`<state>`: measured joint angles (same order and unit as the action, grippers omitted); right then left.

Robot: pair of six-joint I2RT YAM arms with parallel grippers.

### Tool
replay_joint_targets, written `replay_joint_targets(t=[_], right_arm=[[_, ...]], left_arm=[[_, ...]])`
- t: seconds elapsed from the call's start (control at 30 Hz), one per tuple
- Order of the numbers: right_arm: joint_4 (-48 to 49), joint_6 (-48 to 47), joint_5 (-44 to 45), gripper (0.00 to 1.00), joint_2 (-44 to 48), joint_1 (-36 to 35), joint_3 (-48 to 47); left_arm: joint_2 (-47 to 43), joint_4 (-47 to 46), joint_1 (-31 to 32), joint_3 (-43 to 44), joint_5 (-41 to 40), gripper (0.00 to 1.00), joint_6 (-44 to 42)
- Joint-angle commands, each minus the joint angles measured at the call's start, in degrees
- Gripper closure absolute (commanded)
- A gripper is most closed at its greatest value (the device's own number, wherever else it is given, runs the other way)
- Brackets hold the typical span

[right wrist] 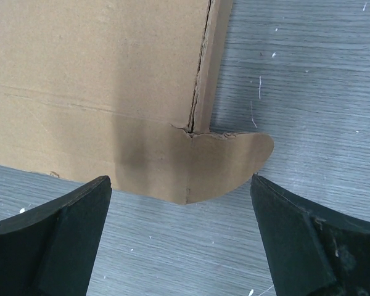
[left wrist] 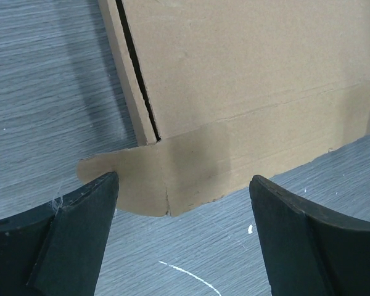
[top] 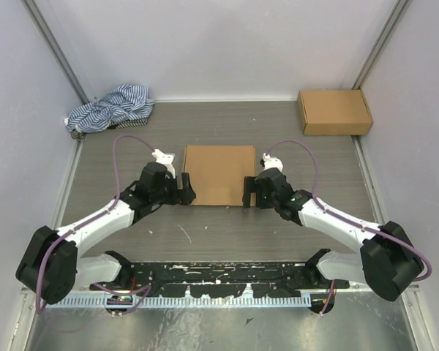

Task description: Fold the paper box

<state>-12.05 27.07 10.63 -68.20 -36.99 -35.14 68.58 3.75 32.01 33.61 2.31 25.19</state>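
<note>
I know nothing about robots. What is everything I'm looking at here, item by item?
paper box: one, brown, flat at the table's centre
second box: one, brown, far right corner
cloth: one, blue-and-white striped, crumpled, far left corner
table: one, grey wood-grain, under everything
arms: two, white and black, reaching in from the near edge
left tool: one, black, open, at the paper box's near left corner
right tool: one, black, open, at its near right corner
</note>
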Motion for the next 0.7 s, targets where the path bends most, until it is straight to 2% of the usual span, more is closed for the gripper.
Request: replay_joint_targets(t=[0.0,0.4,0.67], right_arm=[[3.70,-1.18,0.80,0.00,-1.06,-0.01,-2.70],[5.14,-2.11,-2.85,0.01,-3.77,-0.76,-3.72],[1.82,-1.70,-4.22,0.04,-4.07,-3.03,-6.06]], left_arm=[[1.23,-1.99,0.00,0.41,1.24,0.06,-1.54],[3.71,-5.06,-0.02,-0.15,4.99,0.07,-1.22],[6.38,-2.59,0.09,1.47,10.15,0.09,-0.33]])
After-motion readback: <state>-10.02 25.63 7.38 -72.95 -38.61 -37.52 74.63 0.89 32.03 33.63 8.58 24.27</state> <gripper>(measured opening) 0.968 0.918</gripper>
